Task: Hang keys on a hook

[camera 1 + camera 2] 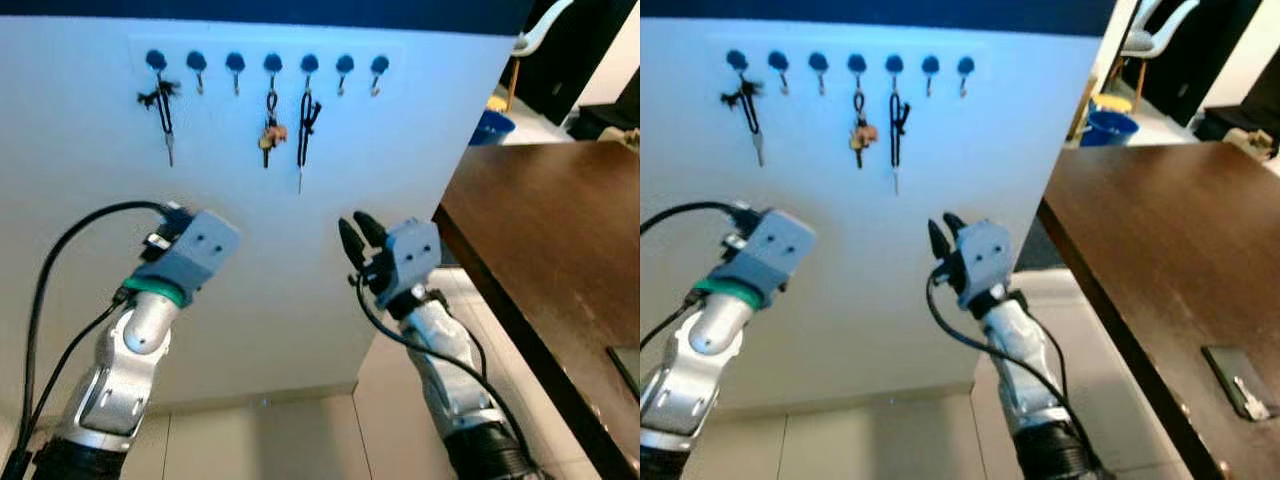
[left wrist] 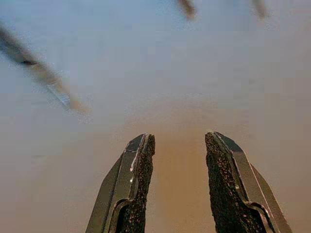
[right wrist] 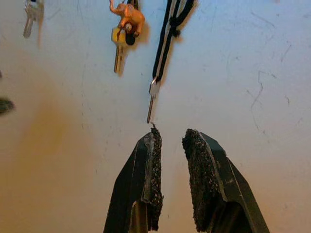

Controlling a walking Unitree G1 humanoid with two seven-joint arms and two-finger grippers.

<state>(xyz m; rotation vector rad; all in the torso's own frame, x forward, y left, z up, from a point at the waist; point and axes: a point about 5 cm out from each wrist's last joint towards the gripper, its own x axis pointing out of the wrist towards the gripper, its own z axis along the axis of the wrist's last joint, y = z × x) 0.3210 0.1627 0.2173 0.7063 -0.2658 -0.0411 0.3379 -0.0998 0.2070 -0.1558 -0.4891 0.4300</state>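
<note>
A row of blue hooks (image 1: 270, 63) runs along the top of a white wall. A key on a black cord (image 1: 165, 115) hangs from the leftmost hook. A key with an orange charm (image 1: 269, 135) and another key on a black cord (image 1: 304, 125) hang side by side near the middle. Both arms are raised in front of the wall, below the hooks. My left gripper (image 2: 177, 138) is open with nothing between its fingers. My right gripper (image 3: 170, 131) is narrowly open and empty, just under the tip of the black-cord key (image 3: 152, 99).
A dark brown table (image 1: 560, 250) juts out at the right, close to my right arm. A dark flat object (image 1: 1238, 384) lies near its front edge. A blue bin (image 1: 492, 126) and a chair stand beyond the wall's right end. Pale floor tiles lie below.
</note>
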